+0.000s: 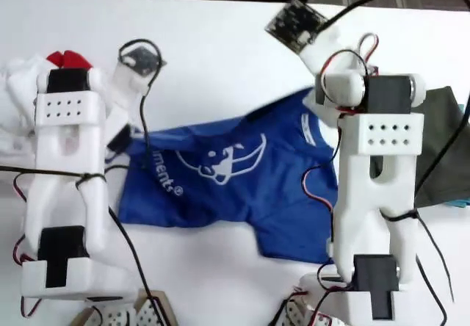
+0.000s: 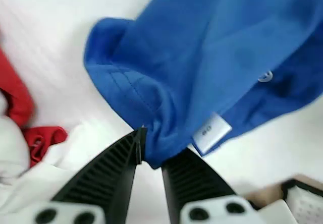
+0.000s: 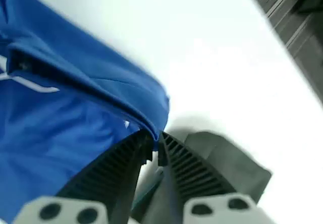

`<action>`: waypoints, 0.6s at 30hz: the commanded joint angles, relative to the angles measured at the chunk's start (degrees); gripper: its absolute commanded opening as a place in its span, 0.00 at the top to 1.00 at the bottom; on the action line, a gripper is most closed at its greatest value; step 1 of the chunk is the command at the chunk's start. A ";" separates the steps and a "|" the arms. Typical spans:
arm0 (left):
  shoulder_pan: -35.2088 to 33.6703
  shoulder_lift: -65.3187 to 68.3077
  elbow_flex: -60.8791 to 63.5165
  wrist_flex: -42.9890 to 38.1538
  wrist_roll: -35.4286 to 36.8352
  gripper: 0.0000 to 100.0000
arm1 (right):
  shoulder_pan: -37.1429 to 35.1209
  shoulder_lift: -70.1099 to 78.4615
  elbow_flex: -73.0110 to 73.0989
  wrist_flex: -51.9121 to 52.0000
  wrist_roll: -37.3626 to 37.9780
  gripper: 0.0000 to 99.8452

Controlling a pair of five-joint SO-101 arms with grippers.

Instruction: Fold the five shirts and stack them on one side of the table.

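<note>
1. At the far left of the high view a white garment [image 1: 15, 91] and a red garment [image 1: 70, 59] lie bunched on the table [image 1: 220, 47]. The left arm [image 1: 62, 157] covers much of them, so their shapes and edges are hard to make out.
2. The left gripper [image 2: 151, 151] is clamped on a bunched fold at the edge of the blue shirt [image 1: 220, 186]. The cloth is pinched between its two black fingers, close to a small white label [image 2: 209, 133]. From above, the wrist hides this grip.
3. The blue shirt lies spread across the middle of the table between the two arms, with its white print facing up. Its right part runs under the right arm [image 1: 378, 164] and is hidden there.
4. Bare table lies between the shirt and the far edge, and again on the near side between the arm bases. At the bottom edge, perforated white parts [image 1: 139, 313] are cut off by the frame.
5. The right gripper [image 3: 155, 141] is closed on the blue shirt's edge, and the fabric folds over just at its fingertips.
6. A dark grey shirt [image 1: 440, 150] lies at the right side, just beside the right gripper. It is partly behind the right arm and cut off at the frame's edge. In the right wrist view the table's edge is near, with the floor [image 3: 298, 12] beyond it.
</note>
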 commanded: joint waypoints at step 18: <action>0.44 -15.56 31.08 -13.63 -2.90 0.97 | 4.79 -23.16 41.67 -11.74 -0.18 0.98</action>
